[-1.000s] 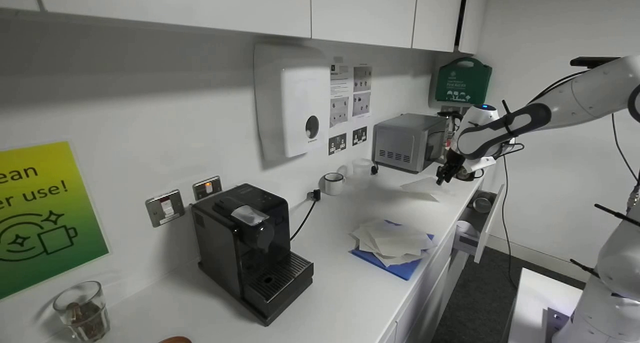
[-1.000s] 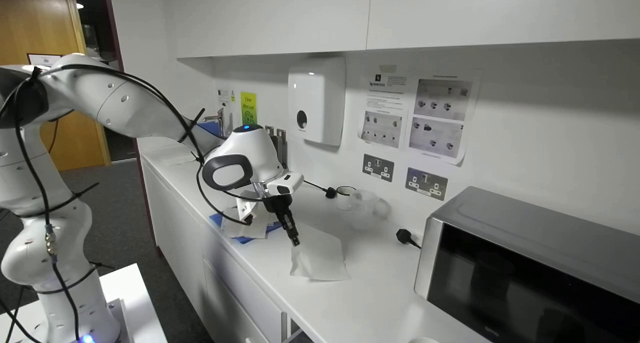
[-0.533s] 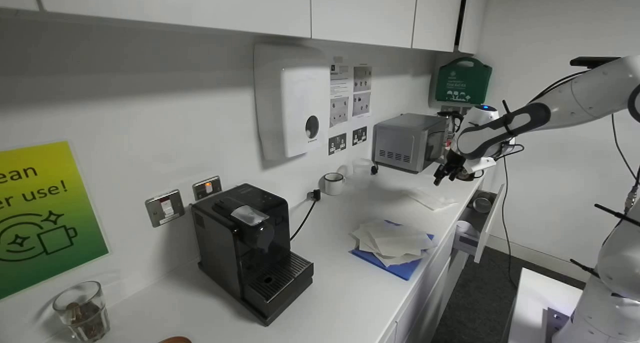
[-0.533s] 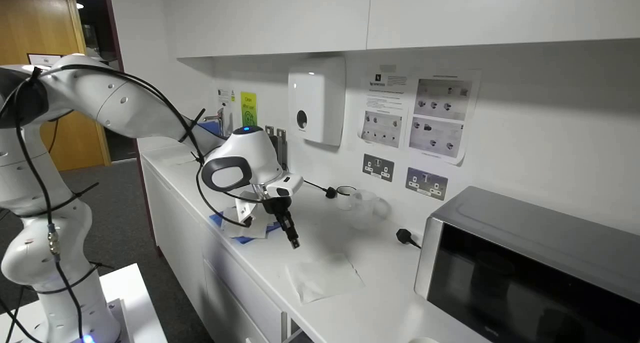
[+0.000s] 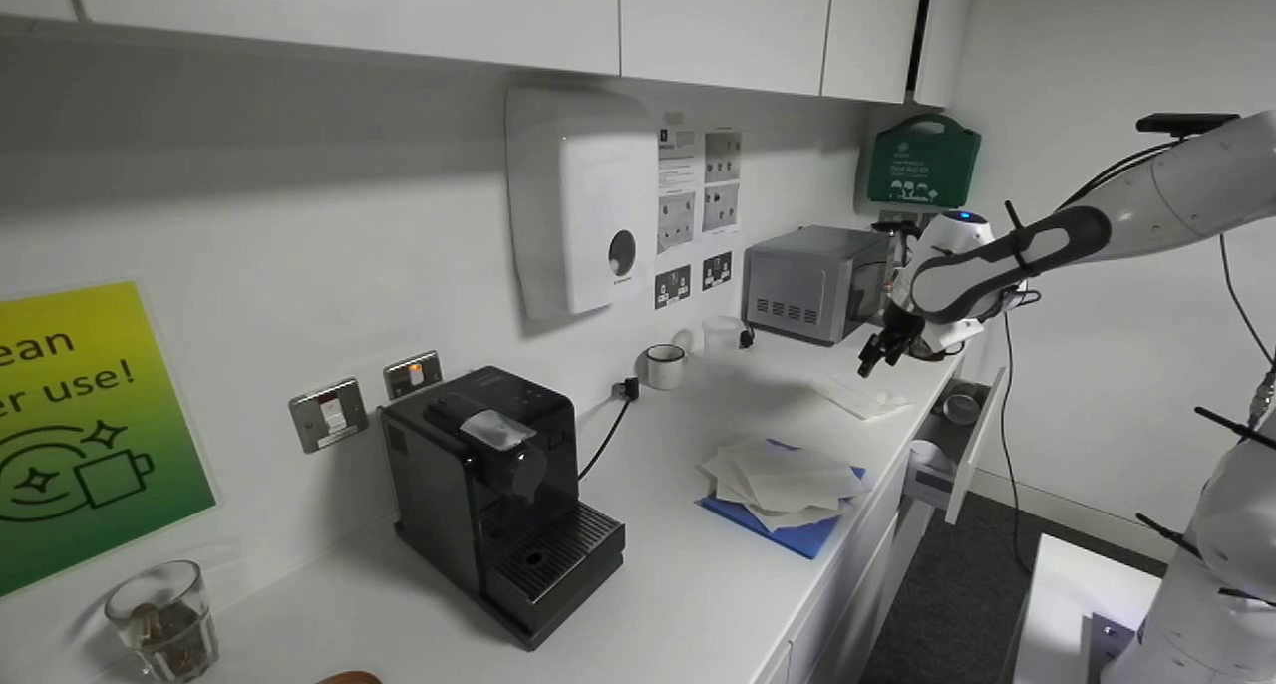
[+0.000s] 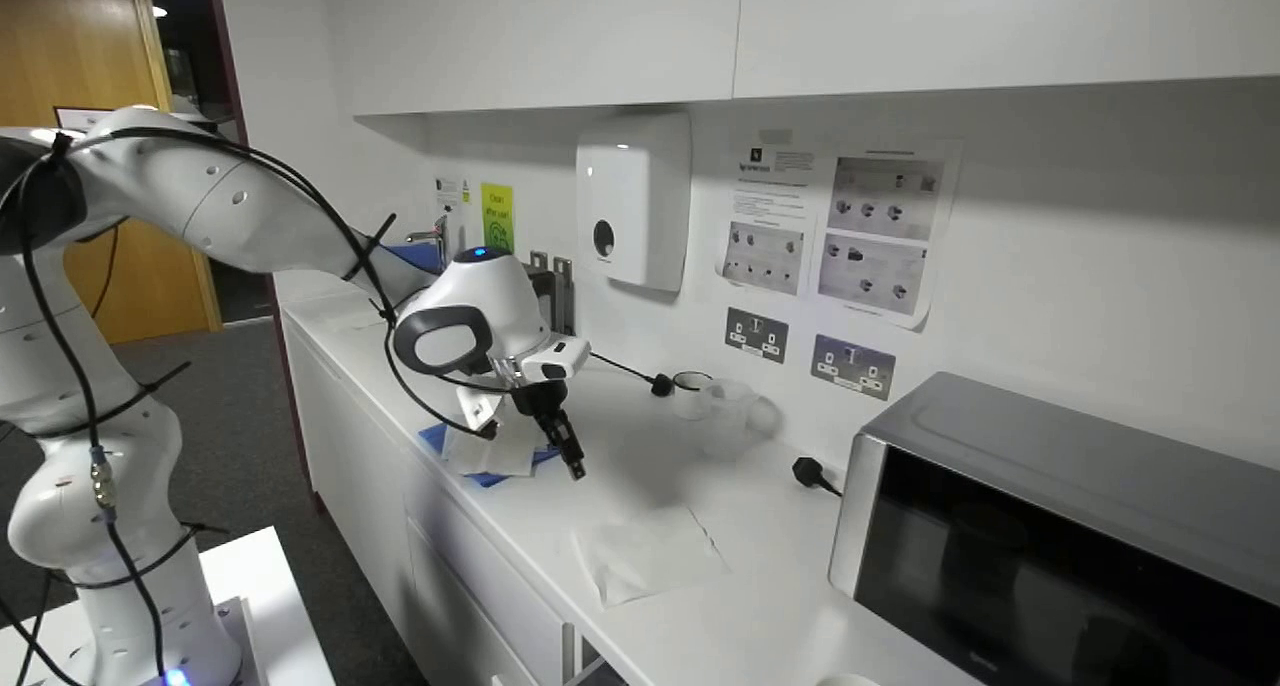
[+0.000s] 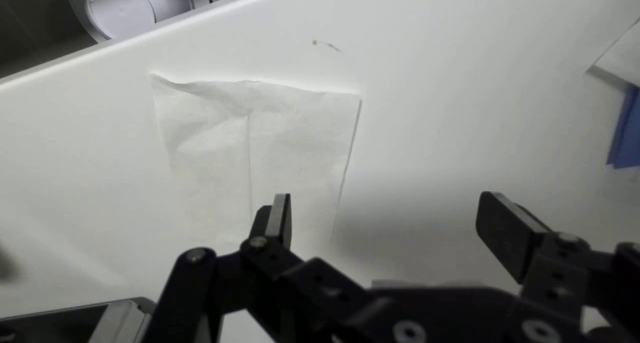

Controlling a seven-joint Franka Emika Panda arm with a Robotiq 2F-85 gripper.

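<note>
My gripper (image 7: 385, 197) stands wide open over the white counter, its fingers (image 7: 505, 228) far apart with nothing between them. In both exterior views the gripper (image 5: 874, 360) (image 6: 576, 471) hangs above the worktop, apart from any object. Below and nearest to it lies a thin white paper sheet (image 7: 265, 148), creased along its middle and slightly crumpled at one corner. In both exterior views this sheet (image 5: 863, 397) (image 6: 655, 556) rests flat near the counter's front edge. More loose paper sheets (image 5: 783, 475) are piled on a blue folder (image 5: 812, 537) further along the counter.
A drawer (image 5: 979, 440) stands pulled out under the counter, with a pale cup (image 7: 122, 10) inside. A microwave (image 6: 940, 506), an enamel mug (image 5: 665, 367) and a translucent cup (image 5: 720, 337) line the wall. A black coffee machine (image 5: 488, 495) and a glass (image 5: 164, 624) stand further along.
A second ago the sheet hung from the gripper; the jaws have opened and it has dropped flat onto the counter. The gripper has since drawn slightly up and away from the microwave.
</note>
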